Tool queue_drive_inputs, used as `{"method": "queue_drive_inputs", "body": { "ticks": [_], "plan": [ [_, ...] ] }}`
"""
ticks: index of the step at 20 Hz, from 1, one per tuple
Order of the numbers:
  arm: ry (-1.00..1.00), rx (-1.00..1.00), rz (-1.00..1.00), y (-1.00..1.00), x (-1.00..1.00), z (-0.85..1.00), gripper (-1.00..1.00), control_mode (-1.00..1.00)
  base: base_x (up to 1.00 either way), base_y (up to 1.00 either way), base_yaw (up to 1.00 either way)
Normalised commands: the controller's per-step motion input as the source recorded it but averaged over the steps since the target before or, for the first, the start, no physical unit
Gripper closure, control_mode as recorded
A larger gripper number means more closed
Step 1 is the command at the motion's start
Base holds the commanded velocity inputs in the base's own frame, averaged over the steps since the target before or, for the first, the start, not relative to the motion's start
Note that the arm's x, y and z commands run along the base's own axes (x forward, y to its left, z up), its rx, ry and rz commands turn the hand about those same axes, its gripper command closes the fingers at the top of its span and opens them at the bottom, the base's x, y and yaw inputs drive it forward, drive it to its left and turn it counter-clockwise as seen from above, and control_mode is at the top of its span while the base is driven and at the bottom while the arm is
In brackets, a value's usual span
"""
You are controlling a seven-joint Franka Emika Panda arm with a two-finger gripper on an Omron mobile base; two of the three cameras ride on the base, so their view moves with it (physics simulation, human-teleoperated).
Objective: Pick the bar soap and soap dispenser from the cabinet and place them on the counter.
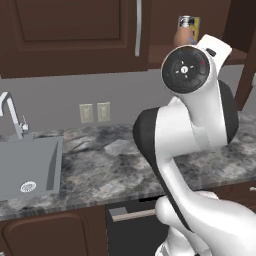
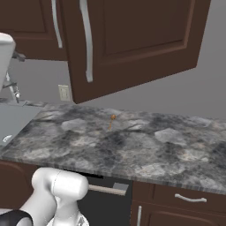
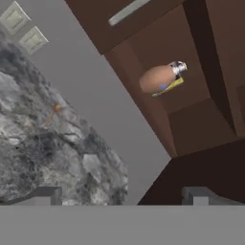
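Looking along the hand, the gripper has its two grey fingers spread wide apart, and there is nothing between them. Just past the fingers lies the counter, grey and black stone. A tiny orange thing sits on it, off to one side of the fingers and well away from them. Farther off, the cabinet is open. The brown soap dispenser is on the shelf inside, far beyond the fingertips, with a yellow box right behind it. Two wall plugs are on the grey wall, and the sink is set in the counter.
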Motion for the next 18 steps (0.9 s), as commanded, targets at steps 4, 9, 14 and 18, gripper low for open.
{"method": "queue_drive_inputs", "body": {
  "ticks": [4, 9, 14, 18],
  "plan": [
    [0.02, -0.09, -0.15, 0.00, 0.41, 0.00, -1.00, -1.00, 0.00, 0.00, 0.00],
    [0.00, -0.18, -0.10, -0.05, 0.31, 0.04, -1.00, -1.00, 0.00, 0.00, 0.00],
    [0.00, -0.15, -0.13, -0.27, 0.35, 0.07, -1.00, -1.00, 0.00, 0.00, 0.00],
    [0.00, -0.11, -0.10, -0.32, 0.27, 0.02, -1.00, -1.00, 0.00, 0.00, 0.00]
  ]
}}
